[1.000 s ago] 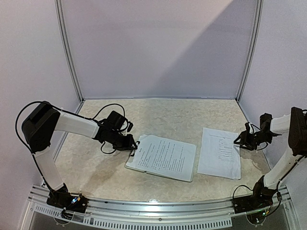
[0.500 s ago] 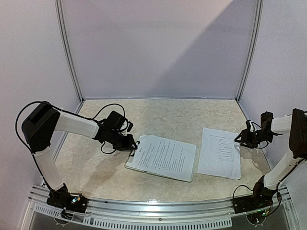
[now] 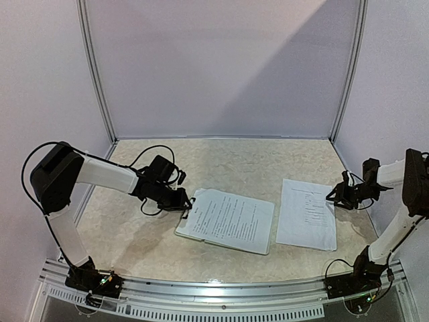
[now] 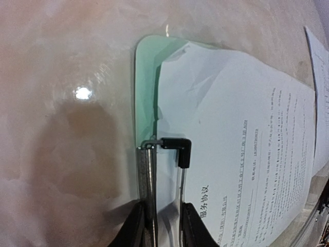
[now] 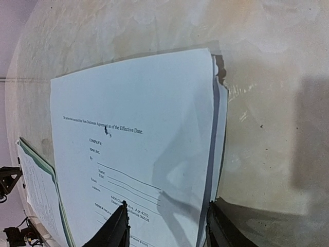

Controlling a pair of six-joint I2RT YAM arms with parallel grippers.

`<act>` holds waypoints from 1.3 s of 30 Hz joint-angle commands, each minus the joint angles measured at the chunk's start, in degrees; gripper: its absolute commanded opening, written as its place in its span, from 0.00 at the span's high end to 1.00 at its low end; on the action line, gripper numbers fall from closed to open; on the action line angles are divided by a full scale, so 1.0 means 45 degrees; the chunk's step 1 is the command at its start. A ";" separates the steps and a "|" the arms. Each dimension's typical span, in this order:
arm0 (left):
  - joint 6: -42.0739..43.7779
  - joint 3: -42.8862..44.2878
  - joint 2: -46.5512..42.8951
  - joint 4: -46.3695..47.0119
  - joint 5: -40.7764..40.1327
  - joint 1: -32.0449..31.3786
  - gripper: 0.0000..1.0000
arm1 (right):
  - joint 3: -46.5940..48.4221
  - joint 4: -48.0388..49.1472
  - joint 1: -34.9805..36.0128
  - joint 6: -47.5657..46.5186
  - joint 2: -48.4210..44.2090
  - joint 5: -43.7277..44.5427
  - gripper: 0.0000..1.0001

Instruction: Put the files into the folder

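Folder (image 4: pixel 146 67) short edge in left pincer (image 4: pixel 162 213)

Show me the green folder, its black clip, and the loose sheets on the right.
green folder (image 4: pixel 145 77), left wrist view, on its bare green corner.
black clip (image 4: pixel 183 153), left wrist view, on its bent black end.
loose sheets (image 3: pixel 307 215), top external view, on the middle of the top page.

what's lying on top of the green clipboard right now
A printed sheet covers most of the clipboard, its end by the black clip. Only a green strip and corner show. Whether more sheets lie beneath the top one is hidden.
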 commanded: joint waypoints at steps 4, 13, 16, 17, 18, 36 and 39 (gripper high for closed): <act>-0.0036 -0.0574 0.0450 -0.1162 0.0418 -0.0279 1.00 | 0.0273 -0.0023 0.0035 0.0187 0.0662 -0.0614 0.50; -0.0044 -0.0536 0.0474 -0.1245 0.0373 -0.0279 1.00 | 0.0313 -0.0087 0.0039 0.0056 0.0689 -0.1878 0.51; -0.0043 -0.0518 0.0491 -0.1226 0.0365 -0.0279 1.00 | 0.0304 -0.0177 0.0039 -0.0066 0.0653 -0.2108 0.51; -0.0057 -0.0511 0.0491 -0.1221 0.0371 -0.0279 1.00 | 0.0277 -0.0179 0.0035 -0.0102 0.0627 -0.2199 0.51; -0.0059 -0.0501 0.0501 -0.1225 0.0374 -0.0279 1.00 | 0.0266 -0.0209 0.0040 -0.0112 0.0622 -0.2332 0.51; -0.0039 -0.0456 0.0530 -0.1246 0.0373 -0.0279 1.00 | 0.0206 -0.0685 0.0033 -0.0432 0.1694 -0.2357 0.51; -0.0038 -0.0477 0.0530 -0.1245 0.0374 -0.0279 1.00 | 0.0221 -0.0769 0.0069 -0.0540 0.1791 -0.2819 0.52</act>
